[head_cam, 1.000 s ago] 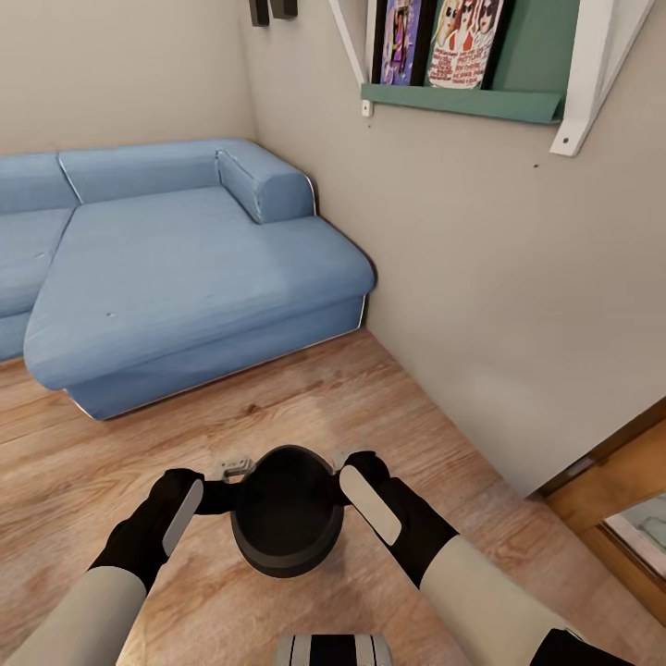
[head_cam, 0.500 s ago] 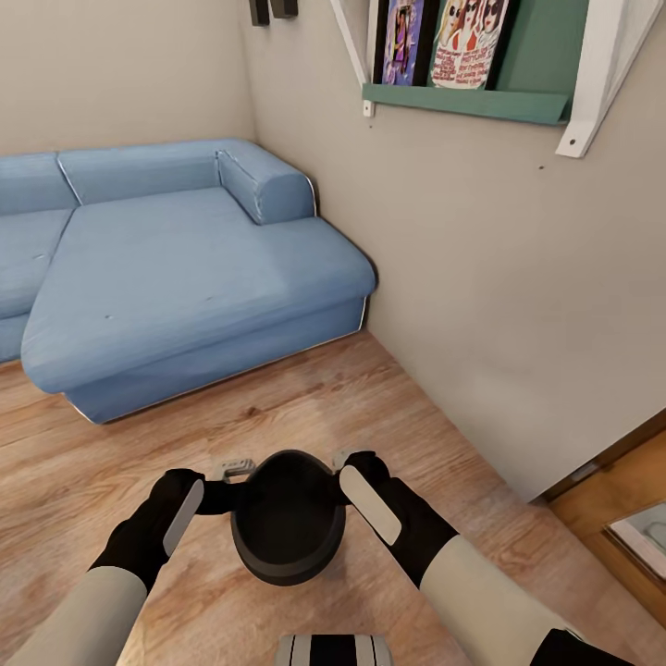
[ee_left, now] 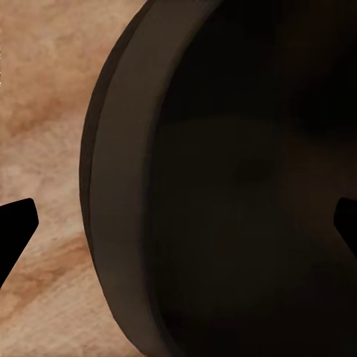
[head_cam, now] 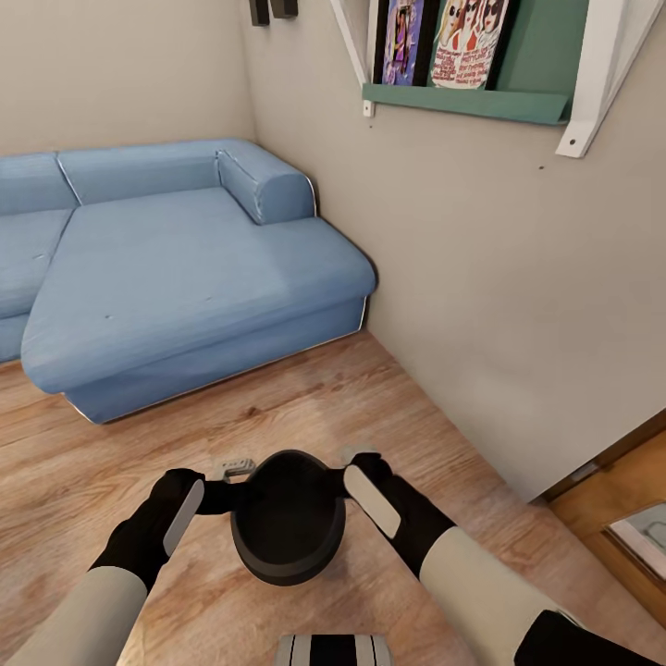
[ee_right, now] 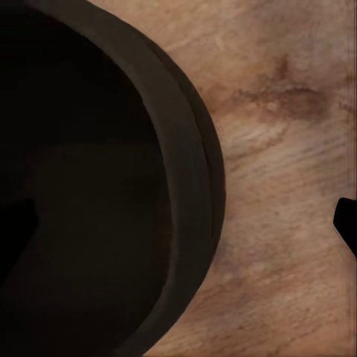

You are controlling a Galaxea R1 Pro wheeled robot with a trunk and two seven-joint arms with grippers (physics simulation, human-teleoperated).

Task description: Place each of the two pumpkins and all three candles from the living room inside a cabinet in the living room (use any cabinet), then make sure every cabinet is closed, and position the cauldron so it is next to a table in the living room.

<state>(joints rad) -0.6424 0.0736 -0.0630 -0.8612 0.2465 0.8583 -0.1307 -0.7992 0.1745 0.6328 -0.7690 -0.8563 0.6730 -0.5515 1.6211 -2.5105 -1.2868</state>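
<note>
Black and round, the cauldron sits low in the head view, held up between the two arms over the wood floor. The left gripper is at its left rim and the right gripper is at its right rim. A blue sofa stands in the corner, well apart from the pot. A green shelf hangs on the wall.

From the left wrist, the cauldron is very close, and the two dark fingertips stand wide apart with its wall between them.

From the right wrist, the cauldron rim runs between two fingertips that are spread apart too.
</note>
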